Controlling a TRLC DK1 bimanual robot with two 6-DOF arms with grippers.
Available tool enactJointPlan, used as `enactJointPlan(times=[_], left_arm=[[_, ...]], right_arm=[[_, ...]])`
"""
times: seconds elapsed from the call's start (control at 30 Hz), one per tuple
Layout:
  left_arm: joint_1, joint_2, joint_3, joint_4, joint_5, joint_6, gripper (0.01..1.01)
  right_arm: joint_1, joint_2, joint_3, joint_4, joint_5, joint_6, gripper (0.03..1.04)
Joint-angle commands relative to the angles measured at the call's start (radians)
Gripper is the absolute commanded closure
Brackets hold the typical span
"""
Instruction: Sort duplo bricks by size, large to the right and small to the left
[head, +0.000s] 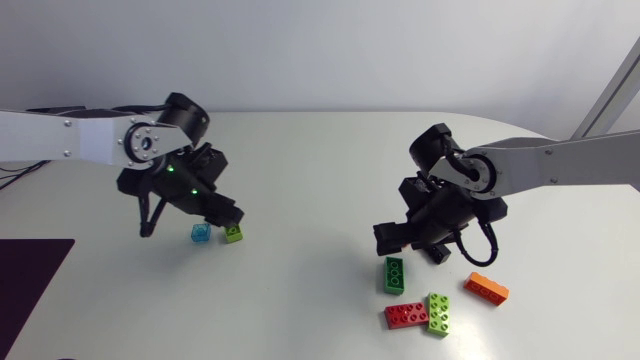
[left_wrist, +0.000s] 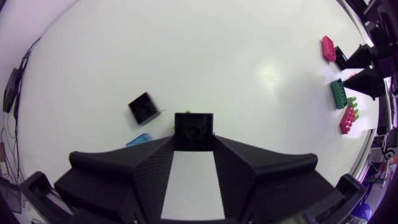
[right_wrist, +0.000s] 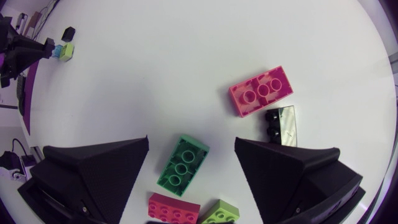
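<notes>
Your left pincer (left_wrist: 193, 142) grips a small black brick (left_wrist: 193, 127) at the left of the tabletop (head: 320, 170), just above the small lime brick (head: 233, 234). Your right pincer (right_wrist: 191, 148) stands wide over the large green brick (right_wrist: 182, 163).

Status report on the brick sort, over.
Left gripper shut on small black brick. Right gripper open over large green brick. Close beside it, large black brick.

On the white table (head: 300, 170), left: small light-blue plastic brick (head: 201, 232) just beside small lime-green plastic brick (head: 233, 234), below left gripper (head: 228, 214). Right, near right gripper (head: 412, 244): long dark-green brick (head: 394, 274), long red brick (head: 405, 316) touching long lime-green brick (head: 438, 313), long orange brick (head: 486, 288) apart.
</notes>
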Motion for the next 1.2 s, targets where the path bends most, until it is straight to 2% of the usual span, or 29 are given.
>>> enactJointPlan(times=[0.0,0.23,0.33,0.37,0.43,0.47,0.63,0.77,0.8,0.83,0.9,0.93,0.97,1.07,1.17], left_arm=[[0.044,-0.014,-0.062,-0.005,0.002,0.039,0.667],[0.084,0.024,-0.096,0.050,0.002,0.050,0.666],[0.083,0.064,-0.080,0.050,0.002,0.052,0.621],[0.083,0.070,-0.077,0.050,0.002,0.052,0.516],[0.081,0.067,-0.077,0.049,0.002,0.052,0.082],[0.078,0.059,-0.077,0.049,0.002,0.052,0.043],[0.086,0.019,-0.085,0.046,0.002,0.055,0.043],[0.097,0.013,-0.097,0.047,0.002,0.067,0.043],[0.100,0.015,-0.097,0.047,0.002,0.070,0.043],[0.101,0.016,-0.099,0.047,0.002,0.072,0.043],[0.103,0.018,-0.099,0.047,0.002,0.073,0.043],[0.103,0.018,-0.099,0.047,0.002,0.073,0.043],[0.103,0.018,-0.099,0.047,0.002,0.075,0.043],[0.103,0.019,-0.097,0.049,0.002,0.078,0.043],[0.103,0.028,-0.097,0.050,0.002,0.078,0.044]], right_arm=[[0.013,-0.017,-0.031,-0.014,-0.002,0.021,0.07],[0.025,-0.026,-0.036,-0.014,-0.002,0.032,0.07],[0.030,-0.026,-0.033,-0.008,-0.001,0.033,0.07],[0.036,-0.026,-0.030,-0.007,-0.001,0.033,0.07],[0.062,-0.025,-0.028,-0.005,-0.002,0.044,0.07],[0.084,-0.025,-0.027,-0.005,-0.002,0.050,0.07],[0.231,-0.051,-0.045,-0.054,-0.002,0.082,0.07],[0.280,-0.080,-0.083,-0.080,-0.002,0.098,0.08],[0.280,-0.086,-0.088,-0.088,-0.002,0.098,0.17],[0.280,-0.098,-0.099,-0.088,-0.002,0.095,0.31],[0.280,-0.133,-0.122,-0.088,-0.008,0.089,0.75],[0.280,-0.156,-0.129,-0.088,-0.008,0.081,0.94],[0.276,-0.179,-0.140,-0.096,-0.008,0.069,1.02],[0.276,-0.207,-0.166,-0.171,-0.005,0.035,1.01],[0.283,-0.212,-0.231,-0.175,0.005,0.018,1.02]])
